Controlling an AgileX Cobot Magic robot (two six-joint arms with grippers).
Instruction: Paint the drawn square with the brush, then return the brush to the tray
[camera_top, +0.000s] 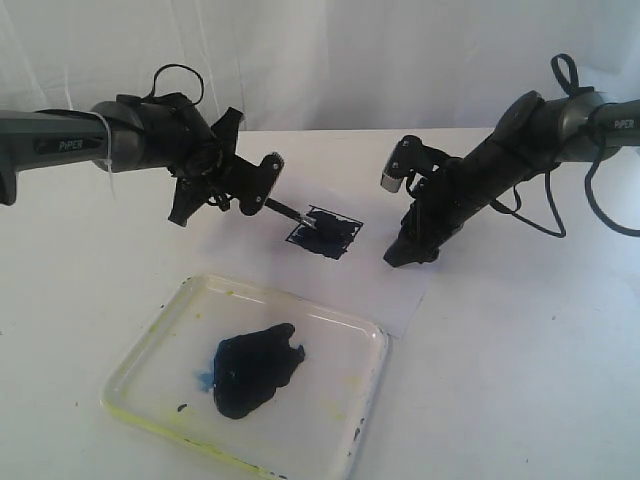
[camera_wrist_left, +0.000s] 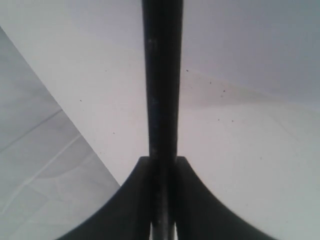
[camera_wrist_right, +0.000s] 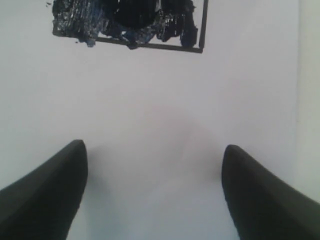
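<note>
In the exterior view, the left tool (camera_top: 262, 185) is clamped on the brush (camera_top: 290, 212). The brush slants down so that its tip meets the drawn square (camera_top: 328, 232) on the white paper sheet (camera_top: 400, 300). The square is largely covered in dark blue-black paint. The tray (camera_top: 150, 340) lies on the bench (camera_top: 520, 380) nearer the camera, apart from the square, with a paint puddle (camera_top: 255, 368) at its middle and no brush in it. The right tool (camera_top: 402, 252) points down at the paper just beside the square.

The left wrist view shows the dark brush handle pinched tight between the two fingers (camera_wrist_left: 120, 205).

In the right wrist view, the right tool's jaws stand wide apart with nothing between them, over bare paper. Within the outline, a pale strip along one side remains unpainted.

Judged from this, the painting is nearly done, with a few strokes left. The brush's return to the tray is not yet begun.
</note>
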